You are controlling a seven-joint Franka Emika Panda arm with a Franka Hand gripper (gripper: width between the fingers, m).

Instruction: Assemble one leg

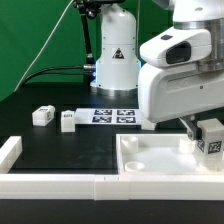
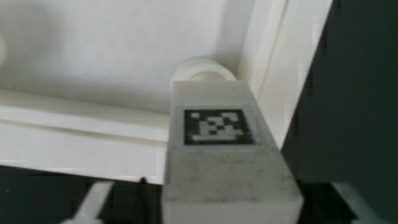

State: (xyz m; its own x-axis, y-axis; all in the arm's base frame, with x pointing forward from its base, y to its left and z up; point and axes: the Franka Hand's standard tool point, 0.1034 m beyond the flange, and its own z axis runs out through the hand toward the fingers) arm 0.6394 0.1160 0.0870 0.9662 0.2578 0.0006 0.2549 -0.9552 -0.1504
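Leg (image 2: 217, 150), its tag facing the wrist camera, is clamped between the closed fingers (image 1: 193, 129). It hangs over the white tray part (image 1: 150, 165) at the exterior view's right end, near a corner hole (image 2: 205, 72). A second leg (image 1: 42, 116) and a third leg (image 1: 68, 120) lie on the black surface (image 1: 60, 145) beside the marker board (image 1: 113, 116).

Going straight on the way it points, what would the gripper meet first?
The gripper holds the leg, whose end would likely meet the corner hole of the white tray first. How far apart they are is unclear.
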